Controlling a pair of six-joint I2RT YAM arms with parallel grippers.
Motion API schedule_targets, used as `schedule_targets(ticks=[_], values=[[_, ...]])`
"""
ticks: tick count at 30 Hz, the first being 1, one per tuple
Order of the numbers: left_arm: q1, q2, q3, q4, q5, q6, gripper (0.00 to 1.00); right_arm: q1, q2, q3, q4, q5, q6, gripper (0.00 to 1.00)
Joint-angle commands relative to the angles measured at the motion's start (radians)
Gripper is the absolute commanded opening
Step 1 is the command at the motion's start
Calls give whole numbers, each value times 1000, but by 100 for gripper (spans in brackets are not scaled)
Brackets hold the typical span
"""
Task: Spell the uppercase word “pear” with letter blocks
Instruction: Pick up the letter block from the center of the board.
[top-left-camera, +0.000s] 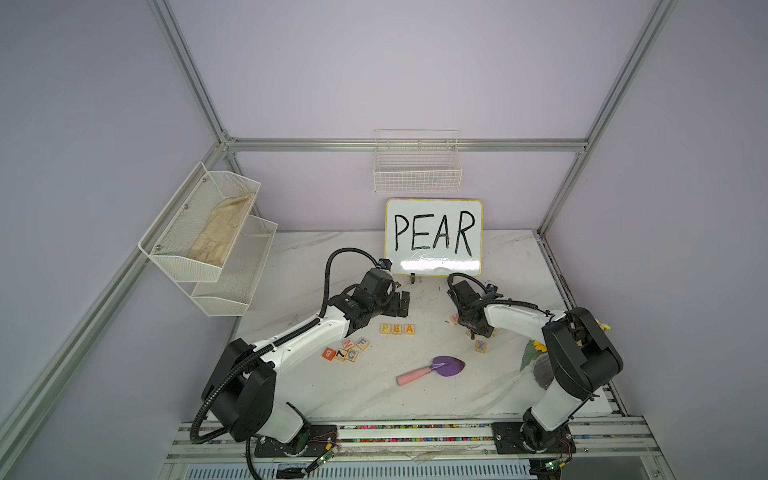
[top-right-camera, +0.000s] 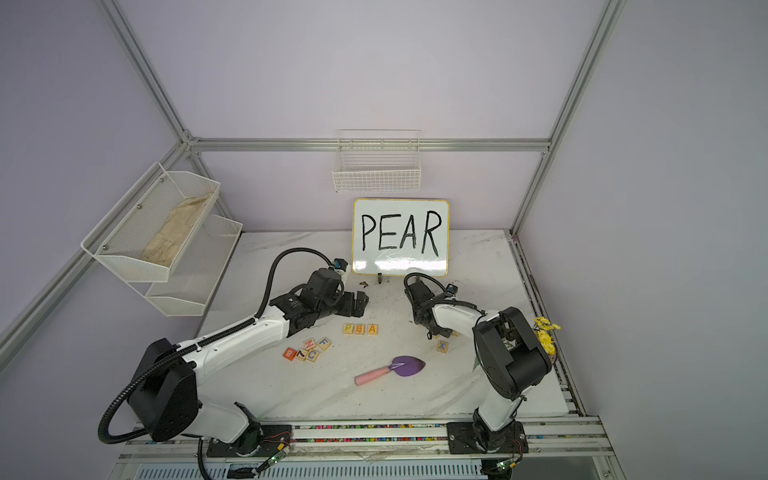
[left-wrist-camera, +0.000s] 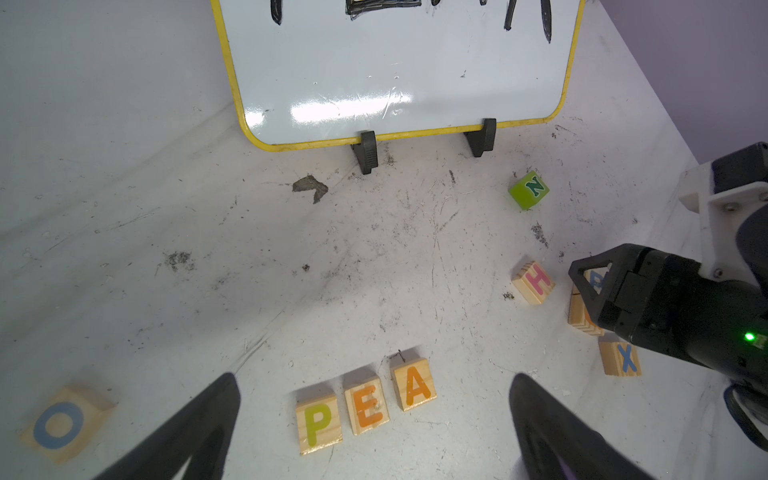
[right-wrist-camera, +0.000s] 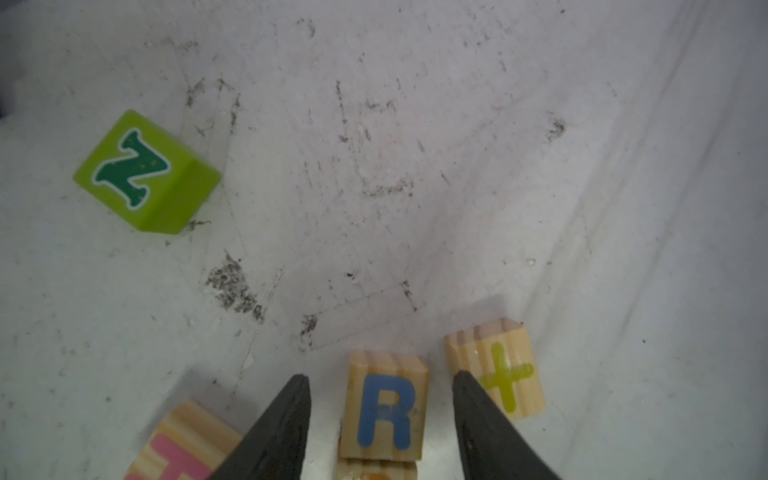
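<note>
Three letter blocks, P (top-left-camera: 385, 329), E (top-left-camera: 397, 329) and A (top-left-camera: 409, 329), lie in a row mid-table, also seen in the left wrist view as P (left-wrist-camera: 318, 424), E (left-wrist-camera: 366, 409) and A (left-wrist-camera: 413, 384). The blue R block (right-wrist-camera: 384, 409) lies on the table between the fingers of my right gripper (right-wrist-camera: 380, 376). The jaws are open, with a gap on each side of the block. My left gripper (left-wrist-camera: 374, 376) hangs open and empty just behind the row, towards the whiteboard. In the top views the right gripper (top-left-camera: 471, 328) hides the R block.
A whiteboard (top-left-camera: 434, 237) reading PEAR stands at the back. Near the R lie a plus-sign block (right-wrist-camera: 498, 374), a pink-lettered block (right-wrist-camera: 183, 449), a green N cube (right-wrist-camera: 145, 174) and an X block (top-left-camera: 481, 345). Several spare blocks (top-left-camera: 345, 349) cluster left; a purple trowel (top-left-camera: 432, 370) lies in front.
</note>
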Motion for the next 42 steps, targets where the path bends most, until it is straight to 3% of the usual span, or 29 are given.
schedule_targets(ticks=[1, 14, 33, 42], values=[[6, -9, -11, 14, 7, 19, 100, 3, 11, -6, -5, -7, 38, 56], [6, -6, -10, 16, 25, 24, 100, 4, 12, -31, -9, -21, 93, 50], [6, 0, -9, 16, 39, 25, 100, 4, -34, -53, -7, 12, 88, 30], [6, 2, -5, 16, 47, 25, 100, 4, -109, -3, -33, 70, -36, 30]])
